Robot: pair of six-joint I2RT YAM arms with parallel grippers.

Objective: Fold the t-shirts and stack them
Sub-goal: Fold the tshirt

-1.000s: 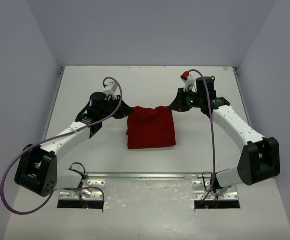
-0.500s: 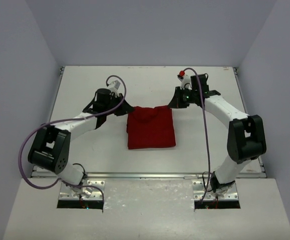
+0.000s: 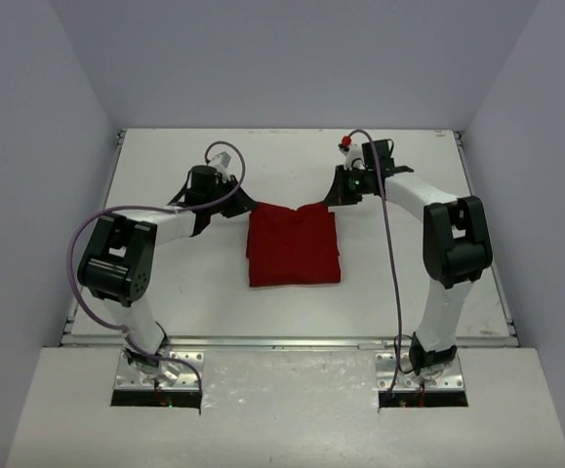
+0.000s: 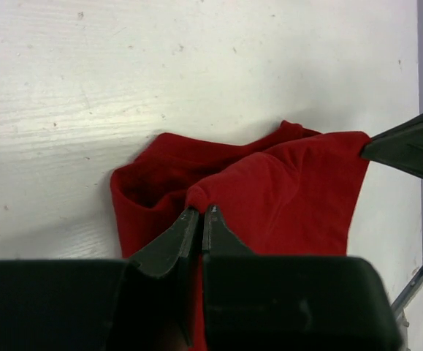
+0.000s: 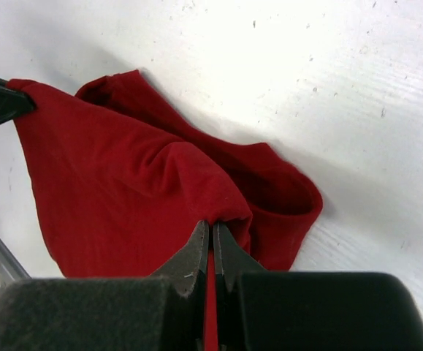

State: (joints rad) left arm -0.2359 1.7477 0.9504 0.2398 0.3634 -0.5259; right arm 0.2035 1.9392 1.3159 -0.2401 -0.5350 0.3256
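Dark red short-sleeved cloth t-shirt (image 3: 293, 249), clamped by left gripper (image 4: 200, 213) and right gripper (image 5: 212, 225), stretched tauter toward worktop's (image 3: 204, 292) far edge: smoothing fold.

Top external: fixed, high behind the arm bases, tilted down; whole table (image 3: 165, 292) in frame, distant.
Left wrist: close behind the left gripper (image 4: 200, 213), looking along it at the table.
Right wrist: likewise behind the right gripper (image 5: 212, 227) (mirrored).
Shared: all three see the t-shirt (image 3: 293, 246); each wrist view catches the opposite gripper.
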